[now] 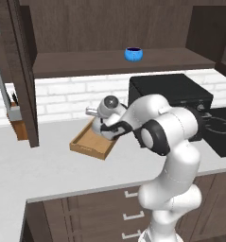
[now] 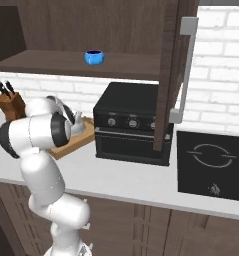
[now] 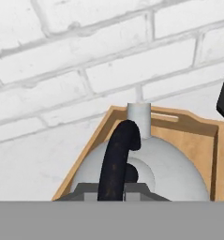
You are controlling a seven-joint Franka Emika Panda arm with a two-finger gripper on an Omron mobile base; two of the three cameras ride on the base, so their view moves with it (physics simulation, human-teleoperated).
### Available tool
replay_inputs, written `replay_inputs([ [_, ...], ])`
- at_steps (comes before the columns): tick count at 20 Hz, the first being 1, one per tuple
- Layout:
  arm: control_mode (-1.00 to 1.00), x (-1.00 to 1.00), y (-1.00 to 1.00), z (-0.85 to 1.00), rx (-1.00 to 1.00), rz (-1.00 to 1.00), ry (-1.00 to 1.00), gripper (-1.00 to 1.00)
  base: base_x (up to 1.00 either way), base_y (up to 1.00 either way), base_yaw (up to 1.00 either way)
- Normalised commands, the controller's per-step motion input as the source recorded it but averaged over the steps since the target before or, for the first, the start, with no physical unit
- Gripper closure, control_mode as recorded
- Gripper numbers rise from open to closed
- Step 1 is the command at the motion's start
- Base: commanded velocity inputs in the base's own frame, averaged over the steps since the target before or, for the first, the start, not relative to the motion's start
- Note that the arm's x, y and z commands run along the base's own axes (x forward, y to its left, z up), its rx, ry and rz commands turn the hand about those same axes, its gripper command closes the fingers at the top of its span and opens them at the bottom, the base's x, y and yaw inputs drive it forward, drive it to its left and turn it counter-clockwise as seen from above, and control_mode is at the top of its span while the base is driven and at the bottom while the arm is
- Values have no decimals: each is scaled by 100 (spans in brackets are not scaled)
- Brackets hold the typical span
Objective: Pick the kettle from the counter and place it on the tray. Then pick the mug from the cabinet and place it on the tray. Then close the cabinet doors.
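My gripper (image 3: 114, 190) is shut on the black arched handle of the silver-grey kettle (image 3: 172, 171). The kettle hangs tilted over the wooden tray (image 3: 197, 125), its spout pointing at the brick wall. I cannot tell whether it touches the tray. From the left base view, the kettle (image 1: 105, 108) and gripper (image 1: 108, 125) are above the far end of the tray (image 1: 88, 146) on the counter (image 1: 34, 170). The blue mug (image 1: 133, 53) stands on the shelf of the cabinet (image 1: 86, 28). Both cabinet doors (image 1: 25, 75) (image 2: 172, 75) are swung open.
A black oven box (image 2: 133, 125) sits just right of the tray (image 2: 71, 144). A stovetop (image 2: 211, 162) lies further right. A knife block (image 1: 17, 120) stands at the left by the open door. The brick wall is close behind the tray.
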Motion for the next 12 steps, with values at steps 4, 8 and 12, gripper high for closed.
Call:
replay_inputs([
  [4,-100,18,0,-10,0,-3,0,100,0,0,0],
  [8,-100,17,0,-7,0,-2,0,100,0,0,0],
  [12,-100,12,0,0,0,-3,0,100,0,0,0],
])
